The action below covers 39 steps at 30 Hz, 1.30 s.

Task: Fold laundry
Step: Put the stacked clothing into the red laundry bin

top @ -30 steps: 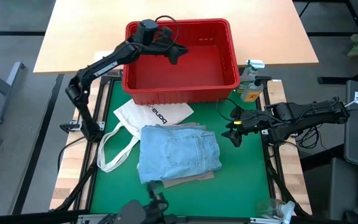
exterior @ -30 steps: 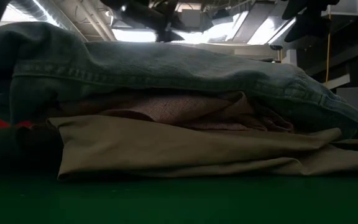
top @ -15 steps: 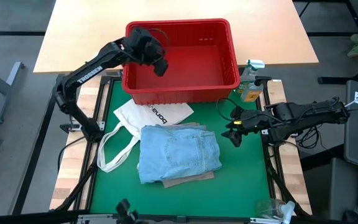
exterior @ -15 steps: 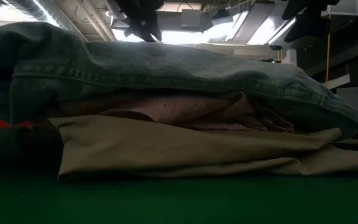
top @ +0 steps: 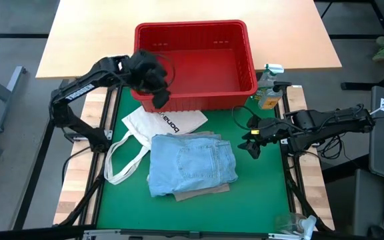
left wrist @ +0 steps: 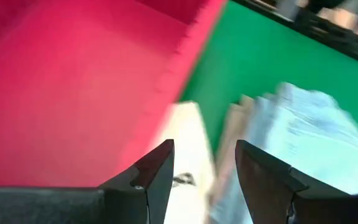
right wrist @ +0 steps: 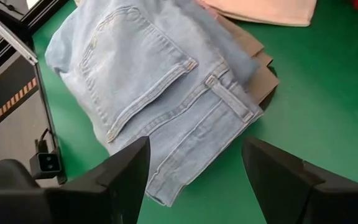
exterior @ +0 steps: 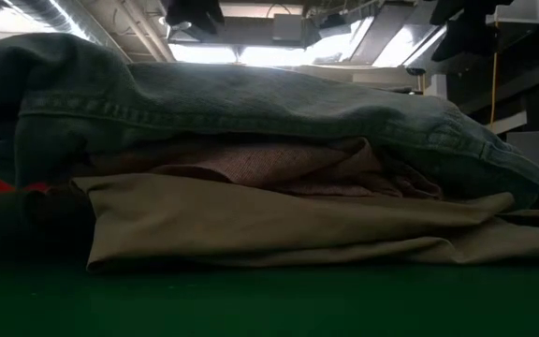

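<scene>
Over on the left, the left gripper [top: 159, 100] hangs just above the near front wall of the red basket [top: 195, 100], at its left corner, fingers [left wrist: 157, 171] parted with nothing between them. Below it on the green mat [top: 259, 193] lies the white tote bag [top: 162, 121], its black lettering showing and its straps looped out toward the left edge. Touching the bag's lower edge is the pile of folded laundry: the light blue jeans [top: 192, 163] sit on top, back pocket up, and under them a mottled pink top [exterior: 279, 168] and then the beige trousers [exterior: 279, 229], whose edge pokes out along the near side. From table height the stack looks tidy, the denim draped over the rest. Further right, the right gripper [top: 252, 142] hovers just beside the jeans' right edge, spread wide and empty, its arm reaching in from the table's right side. A spray bottle [top: 269, 87] stands by the basket's right corner.
</scene>
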{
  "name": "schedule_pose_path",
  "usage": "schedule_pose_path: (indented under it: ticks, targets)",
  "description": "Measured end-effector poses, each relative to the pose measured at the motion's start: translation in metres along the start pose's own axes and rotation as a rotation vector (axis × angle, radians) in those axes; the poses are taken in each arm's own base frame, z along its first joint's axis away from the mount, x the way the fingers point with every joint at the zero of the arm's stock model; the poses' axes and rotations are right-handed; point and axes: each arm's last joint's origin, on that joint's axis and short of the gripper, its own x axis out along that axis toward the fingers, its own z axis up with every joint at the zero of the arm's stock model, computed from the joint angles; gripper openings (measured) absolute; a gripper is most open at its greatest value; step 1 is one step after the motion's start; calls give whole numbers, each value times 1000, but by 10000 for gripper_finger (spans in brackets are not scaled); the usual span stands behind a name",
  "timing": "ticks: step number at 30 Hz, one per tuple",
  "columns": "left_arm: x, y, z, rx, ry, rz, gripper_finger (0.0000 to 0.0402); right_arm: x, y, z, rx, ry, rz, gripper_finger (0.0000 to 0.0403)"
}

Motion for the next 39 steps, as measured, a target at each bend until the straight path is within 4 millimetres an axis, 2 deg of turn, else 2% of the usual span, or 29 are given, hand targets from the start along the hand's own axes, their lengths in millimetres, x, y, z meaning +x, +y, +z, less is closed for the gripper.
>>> schedule_pose_path:
  ticks: [5,11,17,23,28,33,39]
  targets:
    - [-4,-30,-12,4,86,-138,165,0,1,0,1,18,25,254]
    - [-10,-59,-36,-142,312,-232,165,0,2,-1,100,57,62,254]
    - [-20,-79,-60,-330,513,-165,165,0,4,-3,113,113,110,254]
    - [-23,-106,-80,-437,535,-53,165,0,4,-4,149,137,117,254]
    - [-5,-125,-116,-417,698,7,165,0,4,-4,160,141,119,254]
    - [23,-134,-160,-321,879,56,165,0,4,-4,150,141,120,254]
    - [65,-138,-206,-251,869,44,165,0,4,-4,149,140,119,254]
